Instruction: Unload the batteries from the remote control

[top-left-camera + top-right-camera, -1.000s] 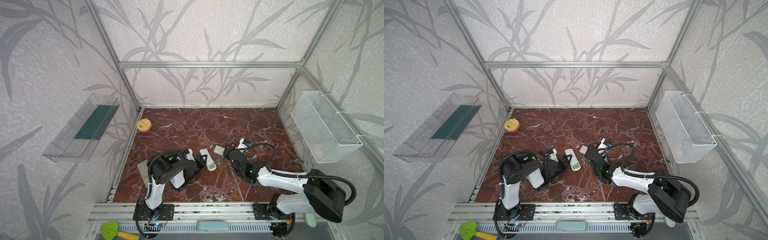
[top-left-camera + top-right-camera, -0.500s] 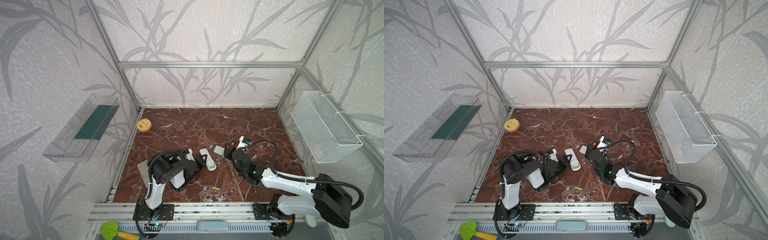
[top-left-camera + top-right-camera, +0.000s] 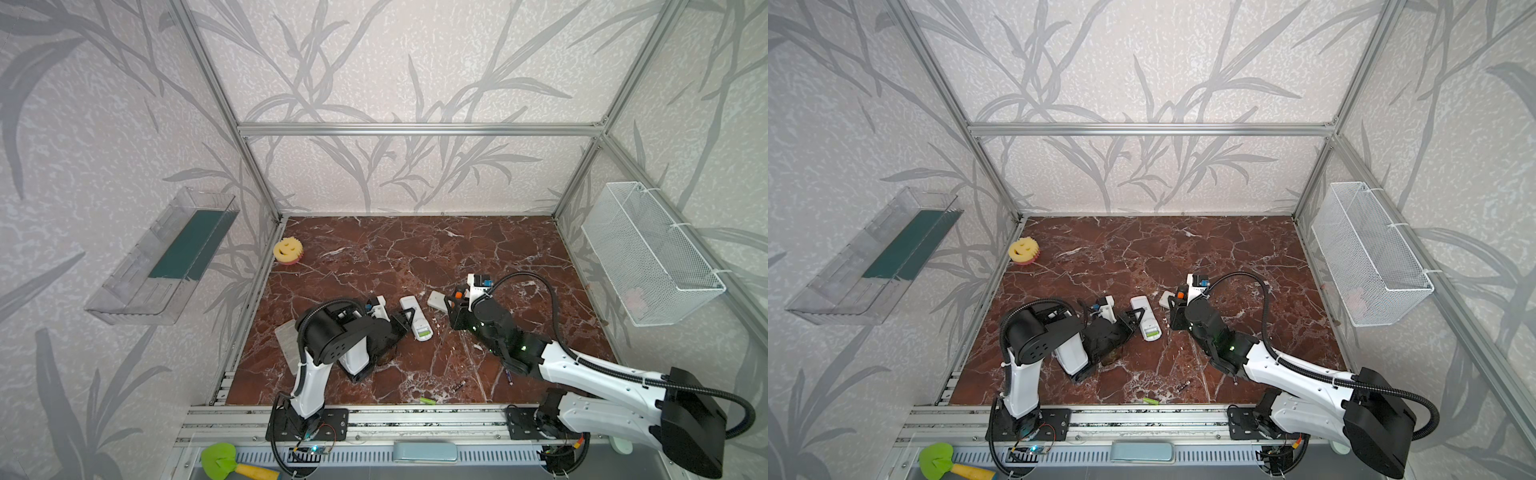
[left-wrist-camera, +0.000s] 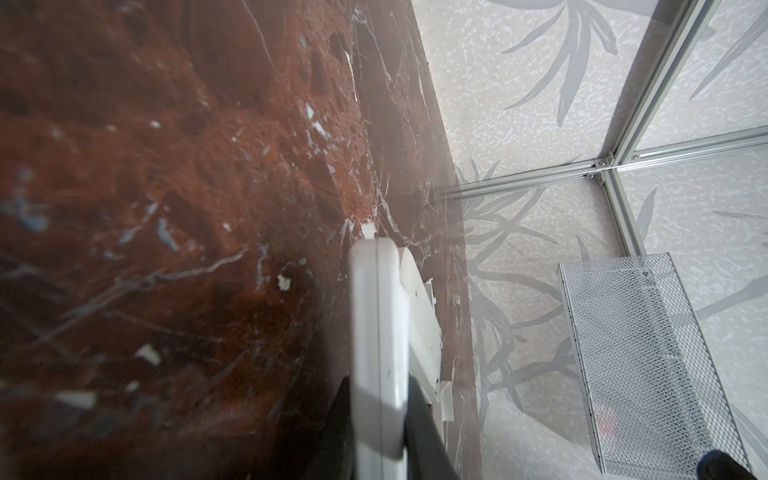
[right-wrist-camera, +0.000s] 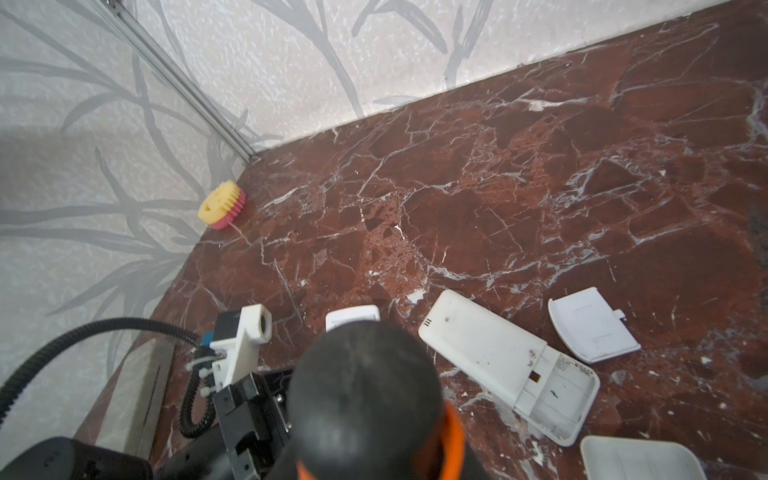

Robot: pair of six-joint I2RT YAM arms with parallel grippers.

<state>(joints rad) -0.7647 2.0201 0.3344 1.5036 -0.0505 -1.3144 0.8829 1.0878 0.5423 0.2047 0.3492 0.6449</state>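
A white remote control (image 3: 417,319) lies back up in both top views. Its battery bay (image 5: 557,392) is open and still holds a lime green battery. My left gripper (image 4: 380,415) is shut on the middle of the remote's long side and reaches it from the left (image 3: 405,320). My right gripper (image 3: 453,302) stands just right of the remote, shut on a black and orange screwdriver (image 5: 365,386) whose handle hides its jaws. Three batteries lie loose near the front: a lime green one (image 3: 427,401) at the floor's edge, a dark one (image 3: 459,385), and a purplish one (image 3: 509,376) beside my right arm.
A loose white battery cover (image 5: 590,328) lies beside the remote, and another white piece (image 5: 640,457) lies close under my right gripper. A yellow sponge (image 3: 286,250) sits in the back left corner. A wire basket (image 3: 648,257) hangs on the right wall and a clear bin (image 3: 166,257) on the left.
A lime green battery came into sight on the floor and rolled forward to the front edge. My right arm's rear links swung right and lower. The left arm held still.
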